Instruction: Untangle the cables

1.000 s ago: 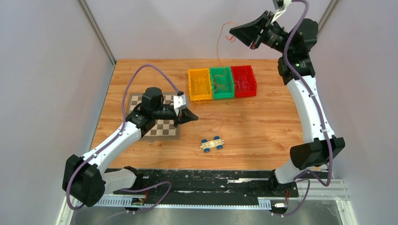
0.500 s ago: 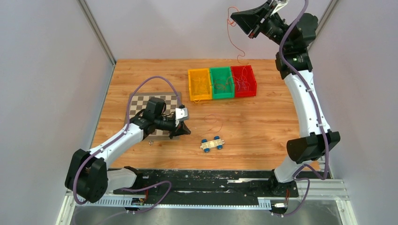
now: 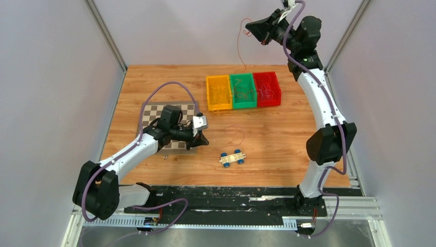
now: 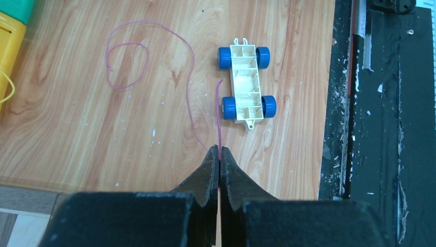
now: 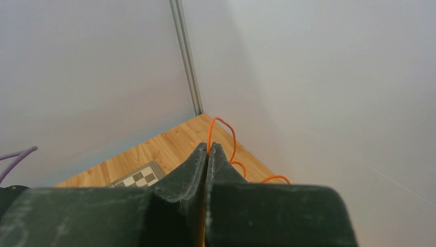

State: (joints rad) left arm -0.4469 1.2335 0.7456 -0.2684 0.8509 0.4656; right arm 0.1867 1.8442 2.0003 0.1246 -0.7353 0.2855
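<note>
Wooden bench (image 3: 288, 139) below, right gripper (image 3: 249, 25) pinched on orange cable (image 5: 218, 118) high at upper centre, left gripper (image 4: 219, 153) clamped on reddish cable (image 4: 219, 116) beside toy car (image 4: 246, 82): raise orange strand slowly clear of bins (image 3: 243, 105), avoiding snags.

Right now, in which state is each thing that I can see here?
left gripper, shut on the reddish cable, low over the table
right gripper, shut on the orange cable, raised high
reddish cable, one end held, the rest looped on the table
orange cable, hanging down toward the green bin
toy car, lying on the table, untouched
</note>
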